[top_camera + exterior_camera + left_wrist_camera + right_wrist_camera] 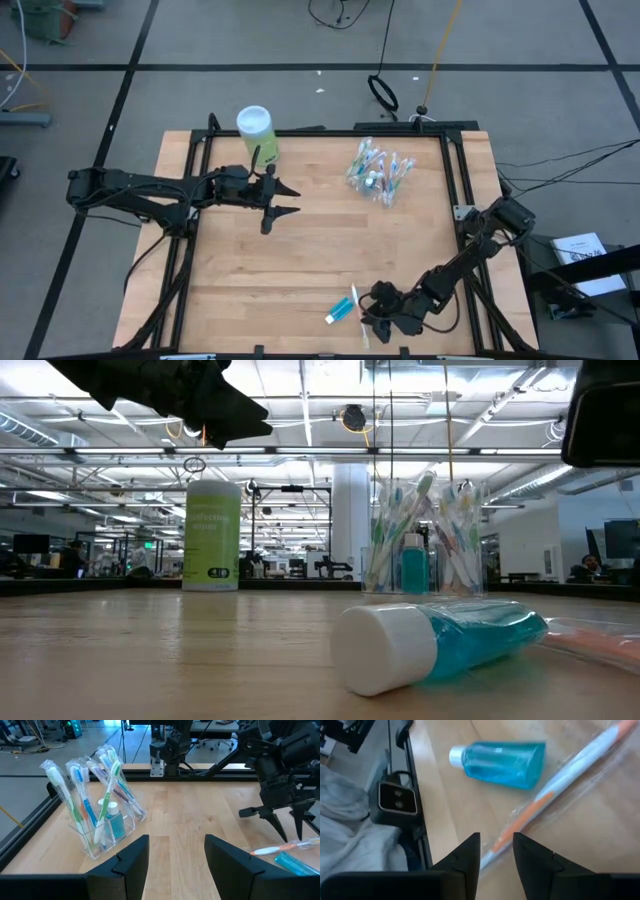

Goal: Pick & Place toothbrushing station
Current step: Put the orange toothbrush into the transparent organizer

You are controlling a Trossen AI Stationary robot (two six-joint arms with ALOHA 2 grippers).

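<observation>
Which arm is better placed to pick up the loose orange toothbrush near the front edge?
Right, most likely. The right gripper hangs open directly above the orange toothbrush, beside the blue mouthwash bottle. The left gripper is open in mid-table near the green canister, much farther off.

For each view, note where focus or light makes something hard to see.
Low view: the mouthwash bottle up close looks soft, and ceiling lights are bright behind the clear cup. Right wrist view: the orange toothbrush blurs past the right gripper.
</observation>
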